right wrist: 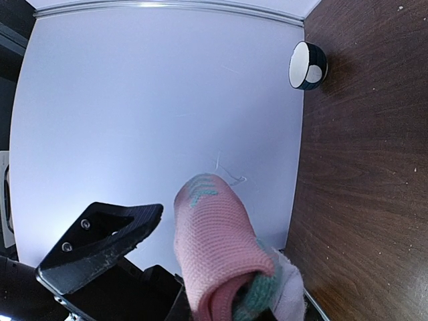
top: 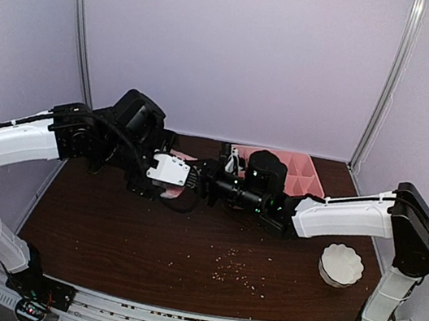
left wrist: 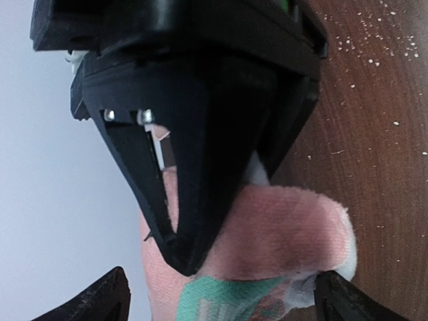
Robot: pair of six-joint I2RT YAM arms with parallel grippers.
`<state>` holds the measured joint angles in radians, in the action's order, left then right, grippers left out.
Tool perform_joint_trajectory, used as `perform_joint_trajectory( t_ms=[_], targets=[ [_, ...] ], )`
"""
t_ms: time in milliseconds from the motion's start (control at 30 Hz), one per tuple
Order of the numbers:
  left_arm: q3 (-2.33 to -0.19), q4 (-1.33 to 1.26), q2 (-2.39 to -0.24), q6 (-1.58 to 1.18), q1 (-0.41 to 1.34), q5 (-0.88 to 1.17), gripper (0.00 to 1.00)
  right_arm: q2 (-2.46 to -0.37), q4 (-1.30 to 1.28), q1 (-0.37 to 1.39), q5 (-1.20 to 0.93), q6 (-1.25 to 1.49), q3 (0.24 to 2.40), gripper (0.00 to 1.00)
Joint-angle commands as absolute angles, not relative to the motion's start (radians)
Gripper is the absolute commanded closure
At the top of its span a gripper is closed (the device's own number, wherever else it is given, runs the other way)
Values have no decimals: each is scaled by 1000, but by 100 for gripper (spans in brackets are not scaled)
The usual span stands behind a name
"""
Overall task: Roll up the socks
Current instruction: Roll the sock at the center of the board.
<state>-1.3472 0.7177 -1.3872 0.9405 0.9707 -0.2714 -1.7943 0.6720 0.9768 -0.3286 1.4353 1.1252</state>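
Observation:
The socks show as a pink roll with mint-green patches, held up off the table between the two arms; in the top view only a pink bit peeks out below them. My right gripper is shut on the roll's near end; in the left wrist view its black fingers pinch the pink fabric. My left gripper is open, its two fingertips wide apart on either side of the roll. One left finger also shows beside the roll in the right wrist view.
A pink divided tray lies at the back of the brown table, behind the right arm. A white fluted bowl stands at the right. A small dark bowl sits by the wall. Crumbs are scattered near the front.

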Motion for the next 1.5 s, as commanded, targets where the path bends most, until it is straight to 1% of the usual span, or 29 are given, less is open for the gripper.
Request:
perform_joint_trajectory(
  t_ms=[0,100,200,300,367,400,500,600,633,700,733,767,833,900,933,1033,1067,1100,1200,1233,1300,1400,1467],
  targets=[
    [-1265,555,-1360,1008,974,-400,2,-1777,713,981,-348,1443,1155,100],
    [-1177,372,-1350,1114,970,-484,2,-1783,728,984,-355,1468,1158,100],
    [-1141,278,-1358,1168,968,-524,4,-1798,758,987,-367,1501,1168,100],
    [-1123,163,-1372,1224,966,-560,10,-1819,790,996,-376,1537,1186,100],
    [-1143,127,-1386,1237,966,-573,18,-1824,770,1002,-377,1530,1202,100],
    [-1159,122,-1391,1233,966,-575,23,-1823,755,1004,-373,1520,1204,100],
    [-1199,129,-1404,1219,966,-587,45,-1807,703,1006,-356,1491,1199,100],
    [-1232,173,-1412,1182,967,-592,62,-1793,655,1007,-348,1464,1201,100],
    [-1240,188,-1413,1164,967,-589,71,-1798,658,1009,-352,1465,1202,100],
    [-1255,199,-1415,1132,965,-591,95,-1808,671,1009,-377,1457,1217,100],
    [-1265,210,-1416,1118,963,-594,100,-1807,660,1010,-388,1443,1229,100],
    [-1282,241,-1417,1101,959,-581,100,-1799,639,1009,-392,1421,1229,100],
    [-1344,368,-1424,1015,946,-535,100,-1765,535,1002,-383,1337,1236,87],
    [-1433,534,-1436,899,915,-440,100,-1722,369,992,-363,1199,1264,73],
    [-1489,615,-1445,836,891,-369,100,-1697,284,987,-338,1132,1275,60],
    [-1667,856,-1486,683,810,-49,100,-1635,137,977,-273,930,1286,30],
    [-1716,928,-1499,661,790,48,100,-1615,106,973,-256,874,1282,8],
    [-1759,987,-1506,648,775,142,100,-1593,78,970,-235,816,1276,1],
    [-1834,1102,-1518,625,760,364,100,-1513,63,971,-189,638,1233,0],
    [-1848,1130,-1521,620,759,421,100,-1478,89,971,-194,582,1203,0],
    [-1879,1187,-1532,624,759,518,100,-1387,229,971,-251,479,1108,1],
    [-1926,1274,-1567,633,759,608,100,-1281,415,973,-370,367,994,0],
    [-1943,1302,-1587,629,759,620,100,-1253,417,976,-422,323,995,1]
  ],
)
